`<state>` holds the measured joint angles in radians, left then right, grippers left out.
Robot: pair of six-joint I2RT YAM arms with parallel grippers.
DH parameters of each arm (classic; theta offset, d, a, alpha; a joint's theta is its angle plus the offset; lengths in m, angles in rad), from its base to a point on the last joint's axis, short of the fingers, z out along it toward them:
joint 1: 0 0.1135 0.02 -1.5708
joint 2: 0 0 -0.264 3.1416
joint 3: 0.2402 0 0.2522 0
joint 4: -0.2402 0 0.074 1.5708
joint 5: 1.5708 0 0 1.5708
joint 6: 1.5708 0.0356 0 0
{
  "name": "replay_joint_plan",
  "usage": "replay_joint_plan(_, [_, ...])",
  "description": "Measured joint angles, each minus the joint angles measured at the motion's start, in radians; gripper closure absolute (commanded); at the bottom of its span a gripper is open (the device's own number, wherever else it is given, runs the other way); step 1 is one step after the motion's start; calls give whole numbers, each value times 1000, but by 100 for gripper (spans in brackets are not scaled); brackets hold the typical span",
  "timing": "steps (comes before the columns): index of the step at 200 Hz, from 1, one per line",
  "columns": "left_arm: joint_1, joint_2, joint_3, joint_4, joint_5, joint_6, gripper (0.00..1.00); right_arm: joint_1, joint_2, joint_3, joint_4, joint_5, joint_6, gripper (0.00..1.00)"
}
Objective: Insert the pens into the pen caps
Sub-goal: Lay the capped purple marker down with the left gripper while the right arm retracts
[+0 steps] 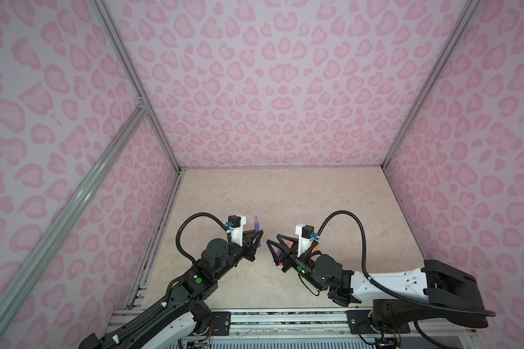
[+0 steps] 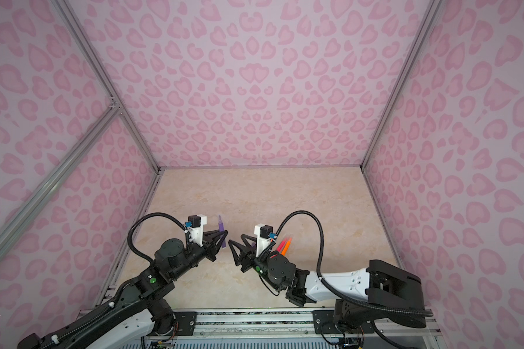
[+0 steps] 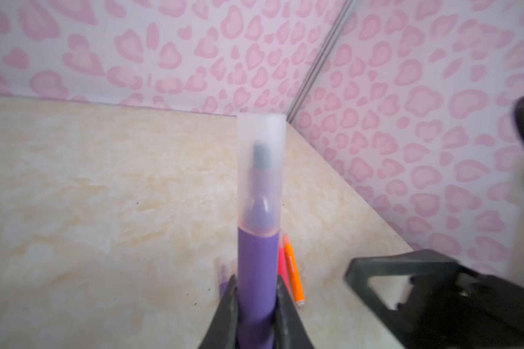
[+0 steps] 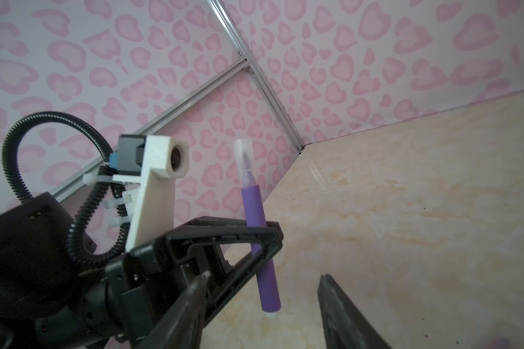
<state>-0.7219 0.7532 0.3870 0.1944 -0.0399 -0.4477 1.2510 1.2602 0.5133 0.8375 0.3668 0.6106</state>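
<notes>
The left claw (image 3: 256,282) is closed tight on a purple pen (image 3: 257,266), with its fingers pressing the barrel from both sides. The grip is about halfway along the barrel. The pen stands nearly upright with a slight tilt, its tip above the claw and its whitish butt end hanging below. A clear cap (image 3: 260,142) sits over the tip and reaches down to the shoulder of the barrel. The dark nib shows through the cap.

The right claw (image 4: 263,275) faces the left claw tip to tip; in both top views they are close but not touching. Its fingers are spread well apart with nothing between them, so it holds nothing. The capped pen is just ahead of its fingertips.

Below and beyond the left claw, an orange pen (image 3: 294,272) and a pink pen (image 3: 282,260) lie side by side on the table (image 3: 103,181), touching along their length. The orange pen's bare tip points away from the claw. In a top view both lie behind the right claw, beside its wrist. A second purple pen (image 3: 224,273) shows just beside the left claw's other finger. It is mostly hidden and too blurred to make out further.
</notes>
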Motion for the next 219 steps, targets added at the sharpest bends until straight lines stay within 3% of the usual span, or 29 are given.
replay_joint_plan(35, [-2, 142, -2, -64, -52, -36, 97, -48, -192, 26, -317, 165, 16, 36])
replay_joint_plan(69, [-26, 341, 50, -97, -65, -55, 97, -140, -388, -59, -549, 262, 89, 36])
replay_joint_plan(119, [-90, 629, 199, -136, -144, -67, 97, -174, -645, -212, -676, 332, 107, 35])
replay_joint_plan(192, [-113, 807, 301, -166, -175, -100, 97, -246, -679, -264, -735, 356, 111, 29])
replay_joint_plan(214, [-115, 817, 307, -171, -175, -100, 69, -266, -654, -261, -731, 349, 103, 25])
replay_joint_plan(219, [-116, 817, 307, -172, -175, -99, 57, -271, -643, -258, -732, 348, 103, 24])
